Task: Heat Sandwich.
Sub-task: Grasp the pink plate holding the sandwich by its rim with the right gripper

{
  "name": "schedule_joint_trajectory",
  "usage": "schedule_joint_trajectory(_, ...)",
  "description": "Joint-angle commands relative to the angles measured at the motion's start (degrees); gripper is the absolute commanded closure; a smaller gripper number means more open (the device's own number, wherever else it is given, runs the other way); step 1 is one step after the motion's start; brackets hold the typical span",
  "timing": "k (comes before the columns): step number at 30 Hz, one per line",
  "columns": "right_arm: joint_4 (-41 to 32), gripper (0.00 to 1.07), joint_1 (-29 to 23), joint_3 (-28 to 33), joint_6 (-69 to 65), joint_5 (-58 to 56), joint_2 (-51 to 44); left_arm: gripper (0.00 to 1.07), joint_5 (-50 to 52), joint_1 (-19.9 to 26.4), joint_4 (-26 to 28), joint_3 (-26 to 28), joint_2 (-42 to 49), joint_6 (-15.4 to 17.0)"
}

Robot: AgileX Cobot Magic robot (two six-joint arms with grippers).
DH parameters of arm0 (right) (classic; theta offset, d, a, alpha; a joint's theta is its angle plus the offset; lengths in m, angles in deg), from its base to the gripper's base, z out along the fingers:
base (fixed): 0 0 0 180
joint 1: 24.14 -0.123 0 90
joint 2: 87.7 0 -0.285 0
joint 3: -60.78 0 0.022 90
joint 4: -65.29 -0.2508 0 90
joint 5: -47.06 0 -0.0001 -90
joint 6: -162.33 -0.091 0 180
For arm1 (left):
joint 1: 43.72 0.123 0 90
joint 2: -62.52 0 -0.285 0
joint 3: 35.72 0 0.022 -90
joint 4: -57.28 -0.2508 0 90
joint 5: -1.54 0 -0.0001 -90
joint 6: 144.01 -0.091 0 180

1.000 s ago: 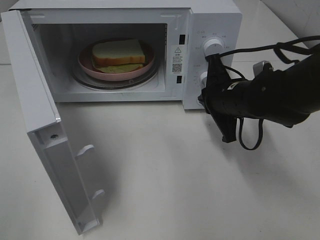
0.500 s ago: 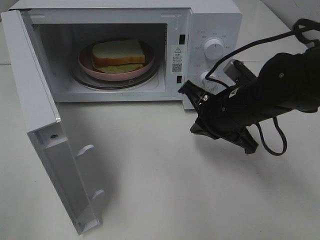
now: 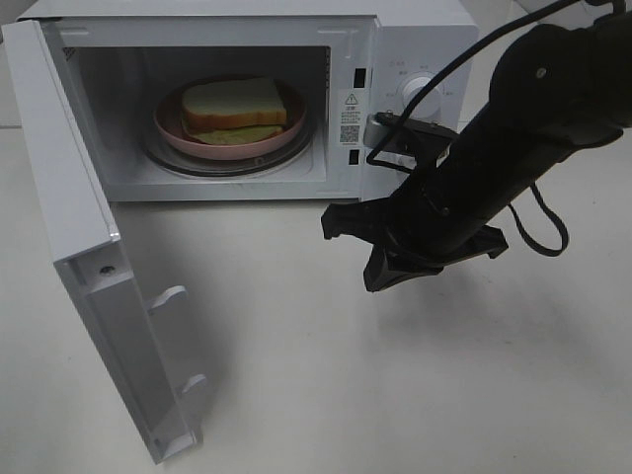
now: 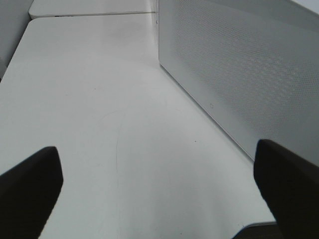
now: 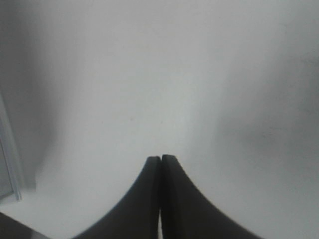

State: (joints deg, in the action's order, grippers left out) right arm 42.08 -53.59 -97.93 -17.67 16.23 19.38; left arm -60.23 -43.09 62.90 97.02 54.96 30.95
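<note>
Closest to the viewer, the free edge of the white microwave door [image 3: 94, 257], swung fully open to the left, with two white latch hooks [image 3: 170, 296] jutting from its inner face. Beside it, a broad bare stretch of white table [image 3: 326, 395], running out to the front and right edges of view.

Over the middle of that stretch, just in front of the oven's control panel, the right gripper [image 5: 160, 159]: black fingers pressed together tip to tip, nothing between them, touching nothing, clear of the door and of the cavity mouth. Behind it, the black right arm [image 3: 533, 109] and a looped cable crossing the control panel, the upper dial [image 3: 425, 89] only partly showing.

Farther back, the open microwave [image 3: 425, 30], its cavity mouth unobstructed. Inside, on the glass turntable [image 3: 296, 158], a round pink plate [image 3: 170, 126] carrying the sandwich [image 3: 235, 104]: white bread on top, a greenish layer beneath.

Outside the high view, the left gripper [image 4: 157, 149]: fingers spread wide, empty, low over bare table, with a white dotted panel [image 4: 239, 64] near on one side.
</note>
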Motion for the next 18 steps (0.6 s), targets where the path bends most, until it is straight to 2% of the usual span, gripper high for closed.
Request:
schedule_joint_trajectory(1,0.74,1.04,0.06,-1.15,12.55,-5.44,-0.57,0.06,0.57,0.17,0.23,-0.29,0.40,0.29)
schedule_joint_trajectory(3,0.80,1.03,0.06,-1.26,22.52,-7.96,-0.57,0.06,0.57,0.17,0.23,-0.29,0.40,0.29)
schedule_joint_trajectory(11,0.86,1.01,0.06,-1.26,44.00,-13.87,-0.57,0.06,0.57,0.17,0.23,-0.29,0.40,0.29)
schedule_joint_trajectory(16,3.44,1.00,0.06,-1.26,55.23,-14.90,-0.57,0.06,0.57,0.17,0.23,-0.29,0.40,0.29)
schedule_joint_trajectory(18,6.53,1.00,0.06,-1.49,62.34,-15.18,-0.57,0.06,0.57,0.17,0.23,-0.29,0.40,0.29)
